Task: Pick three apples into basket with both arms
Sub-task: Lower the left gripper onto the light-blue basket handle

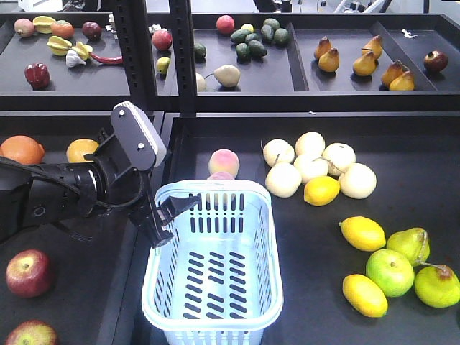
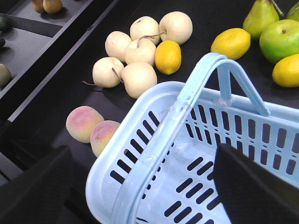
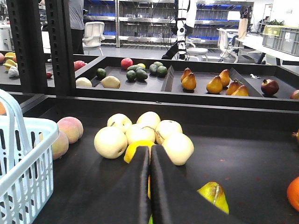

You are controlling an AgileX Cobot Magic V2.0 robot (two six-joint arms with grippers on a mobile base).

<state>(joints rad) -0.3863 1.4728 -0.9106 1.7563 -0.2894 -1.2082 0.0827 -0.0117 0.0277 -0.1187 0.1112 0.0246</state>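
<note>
Above left rim of basket [image 1: 208, 321], front view, left gripper [image 1: 175, 218] jaws spread, one apple [image 1: 27, 273] and another apple [image 1: 30, 335] on worktop [image 1: 79, 302] left of basket, left wrist view, slotted basket floor between parted fingers [image 2: 252, 186], right wrist view, right gripper [image 3: 149, 158] pressed closed.

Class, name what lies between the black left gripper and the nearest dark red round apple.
In the front view, no fruit: only bare tray floor and the dark tray divider separate the black left gripper from the dark red round apple.
</note>
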